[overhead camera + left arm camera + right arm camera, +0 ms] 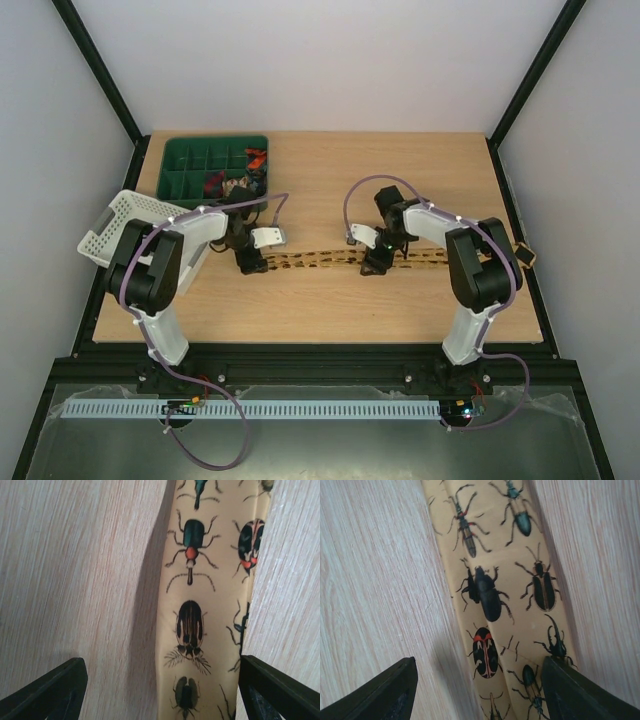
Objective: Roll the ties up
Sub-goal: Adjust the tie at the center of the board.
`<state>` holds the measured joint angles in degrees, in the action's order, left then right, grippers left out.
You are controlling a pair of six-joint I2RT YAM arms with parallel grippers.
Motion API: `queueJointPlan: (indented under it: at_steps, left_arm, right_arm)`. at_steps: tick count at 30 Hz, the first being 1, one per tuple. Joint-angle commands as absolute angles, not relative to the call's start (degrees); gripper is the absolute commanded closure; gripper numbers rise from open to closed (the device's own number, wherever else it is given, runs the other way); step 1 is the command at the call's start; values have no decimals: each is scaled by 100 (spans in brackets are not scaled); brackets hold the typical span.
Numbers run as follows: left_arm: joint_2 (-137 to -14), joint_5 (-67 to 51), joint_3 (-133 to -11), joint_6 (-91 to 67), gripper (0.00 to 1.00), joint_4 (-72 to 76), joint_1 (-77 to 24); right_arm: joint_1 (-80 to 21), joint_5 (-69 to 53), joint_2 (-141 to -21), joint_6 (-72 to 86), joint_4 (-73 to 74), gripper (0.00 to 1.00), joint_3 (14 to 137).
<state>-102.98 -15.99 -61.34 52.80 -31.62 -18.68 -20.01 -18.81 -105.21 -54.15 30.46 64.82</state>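
Note:
A tan-gold tie (310,262) printed with dark beetles lies stretched flat across the middle of the wooden table, running left to right. My left gripper (250,262) is down over its left end, open, with the tie (207,615) lying between the spread fingers (50,690), nearer the right finger. My right gripper (375,265) is down over the tie further right, open, its fingers (385,690) straddling the strip (505,595). The tie's right end reaches the table's right edge near a small dark tip (524,256).
A green compartment tray (210,166) holding dark rolled items stands at the back left. A white slotted basket (118,228) hangs over the left table edge beside the left arm. Purple cables loop over both arms.

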Motion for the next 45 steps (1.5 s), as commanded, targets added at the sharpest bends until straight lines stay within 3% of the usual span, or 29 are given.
queueJointPlan:
  at_steps: [1, 5, 6, 7, 8, 10, 20, 22, 26, 30, 41, 45]
  left_arm:
    - [-10213, -1492, -5997, 5453, 20, -2926, -1837]
    - [-9963, -1362, -5735, 5777, 45, -2634, -1825]
    - [-9852, -1381, -5633, 5880, 49, -2545, -1816]
    - [-9703, -1412, -5538, 6013, 52, -2476, -1808]
    - [-9628, -1434, -5438, 6143, 54, -2397, -1803]
    - [-9411, -1454, -5251, 6314, 56, -2236, -1802]
    - [-9301, -1446, -5186, 6388, 54, -2182, -1772]
    - [-9283, -1462, -5190, 6387, 49, -2216, -1760]
    - [-9347, -1690, -5416, 6383, 24, -2650, -1741]
    - [-9616, -1996, -5735, 6164, 17, -3057, -1718]
    - [-10483, -2120, -6183, 5846, 21, -3203, -1925]
    - [-10516, -1885, -6031, 5927, 37, -2965, -2022]
  right_arm:
    - [-2034, -1814, -10218, -5227, 3087, 37, 6316]
    - [-2033, -1936, -9844, -5126, 3117, 40, 6353]
    - [-2032, -1895, -9828, -5124, 3145, 37, 6378]
    - [-2026, -1807, -9845, -5116, 3202, 27, 6397]
    - [-2012, -1752, -9881, -5145, 3269, 13, 6413]
    - [-1968, -1691, -10006, -5256, 3405, 4, 6420]
    - [-1945, -1563, -10839, -5476, 3450, 0, 6851]
    - [-1948, -1548, -10903, -5573, 3500, 6, 6858]
    - [-1951, -1538, -10919, -5530, 3491, 29, 6754]
    - [-1952, -1517, -10692, -5470, 3203, 38, 6429]
    - [-1956, -1251, -10295, -5378, 2839, 52, 5662]
    - [-1952, -1133, -10265, -5296, 2687, 56, 5587]
